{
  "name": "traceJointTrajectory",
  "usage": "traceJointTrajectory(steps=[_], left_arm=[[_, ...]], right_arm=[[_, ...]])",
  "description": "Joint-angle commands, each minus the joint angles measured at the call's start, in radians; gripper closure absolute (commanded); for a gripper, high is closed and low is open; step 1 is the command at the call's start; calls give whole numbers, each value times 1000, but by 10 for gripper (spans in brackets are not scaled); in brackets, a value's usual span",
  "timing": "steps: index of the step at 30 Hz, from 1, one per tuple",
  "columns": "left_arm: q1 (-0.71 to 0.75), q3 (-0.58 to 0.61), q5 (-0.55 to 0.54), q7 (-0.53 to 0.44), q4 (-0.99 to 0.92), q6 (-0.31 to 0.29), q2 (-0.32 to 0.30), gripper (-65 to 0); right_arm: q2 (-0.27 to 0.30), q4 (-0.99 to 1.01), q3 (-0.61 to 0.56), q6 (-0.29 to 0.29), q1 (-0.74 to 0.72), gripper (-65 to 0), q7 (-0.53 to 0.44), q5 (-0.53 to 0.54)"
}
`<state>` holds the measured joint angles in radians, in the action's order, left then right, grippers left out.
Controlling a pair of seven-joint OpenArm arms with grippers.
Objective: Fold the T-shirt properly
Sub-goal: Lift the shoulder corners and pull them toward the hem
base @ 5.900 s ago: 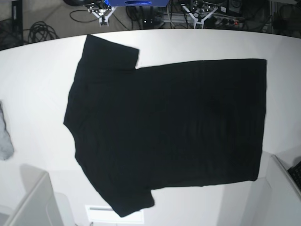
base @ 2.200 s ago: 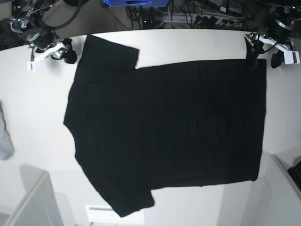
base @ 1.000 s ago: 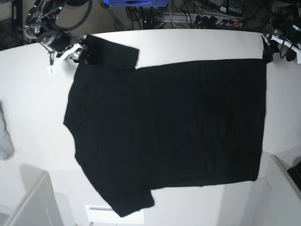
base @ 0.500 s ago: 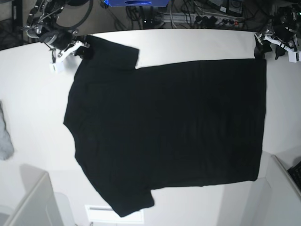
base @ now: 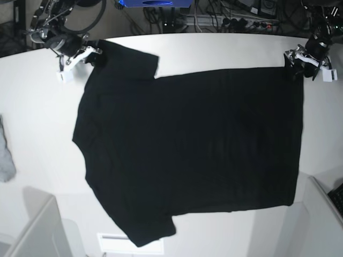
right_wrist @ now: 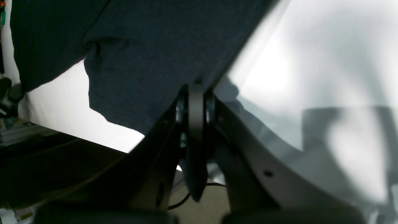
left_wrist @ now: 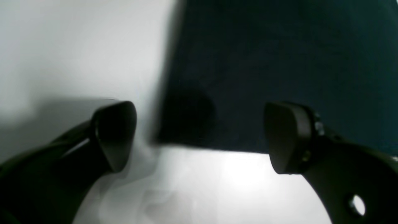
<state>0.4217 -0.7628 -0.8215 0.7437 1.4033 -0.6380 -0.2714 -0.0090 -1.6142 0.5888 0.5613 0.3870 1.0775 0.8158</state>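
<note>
From my base view I see a broad white surface point(base: 214, 48) filling nearly the whole picture, with a curved far edge. Beyond it, at twelve o'clock, dark floor holds a tangle of black cables point(base: 177, 16) and a blue box point(base: 155, 3). At eleven o'clock another coil of cable point(base: 45, 37) lies in shadow. A small grey cloth point(base: 5, 158) sits at nine o'clock. Pale grey panels point(base: 37, 230) rise at seven and five o'clock. Light is even, with soft glare.
</note>
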Motion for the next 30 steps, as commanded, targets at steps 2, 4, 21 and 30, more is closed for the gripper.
traceJointTrajectory(steps=[2,4,21,30], left_arm=[[-4,21,11,38,0,5,-1,-622],[-17,19,11,38,0,7,24,-622],[-59,18,11,38,-112,7,30,-181],[-30,16,17,38,-104,7,27,0]], right_arm=[[5,-10,1,-1,2,0,-1,4],[5,-10,3,-1,3,0,-1,4],[5,-24,7,-1,17,0,-4,4],[1,-105,9,-1,79,0,-41,4]])
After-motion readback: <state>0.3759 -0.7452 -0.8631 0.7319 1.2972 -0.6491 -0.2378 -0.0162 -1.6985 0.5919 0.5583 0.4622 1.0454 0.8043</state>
